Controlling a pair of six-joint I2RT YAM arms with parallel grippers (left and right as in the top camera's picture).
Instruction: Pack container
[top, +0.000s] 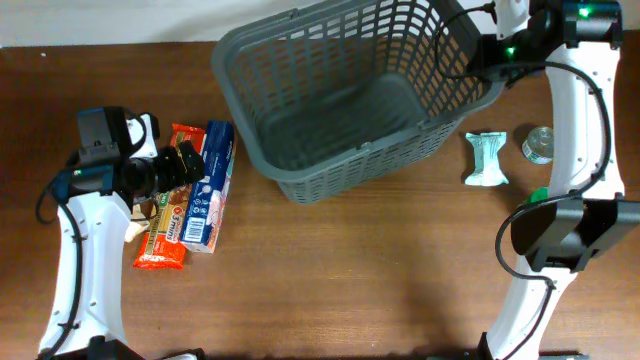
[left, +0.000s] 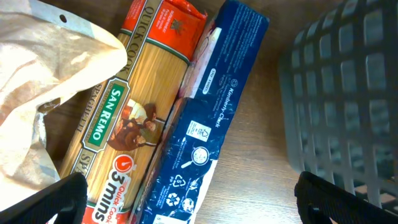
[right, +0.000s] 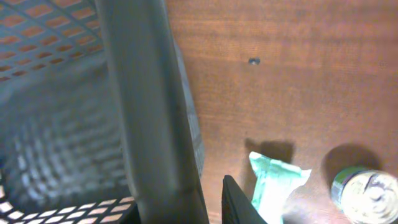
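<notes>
Top-down overhead; close, downward wrist views.

Brown wood desk (top: 350, 270). On its left side, an orange San Remo spaghetti packet (top: 165, 235) (left: 134, 118) lies flat, and a blue box (top: 208, 205) (left: 205, 124) lies alongside, touching its right edge. A crumpled pale bag (left: 43, 81) overlaps the packet's left side. On the right side, a green-white packet (top: 487, 160) (right: 273, 183) lies flat with a small round tin (top: 538, 145) (right: 367, 196) just beside it, not touching.

Basket (top: 360, 170) is grey lattice, box (top: 212, 190) blue, spaghetti pack (top: 170, 225) red-orange (green label (left: 102, 115)).
</notes>
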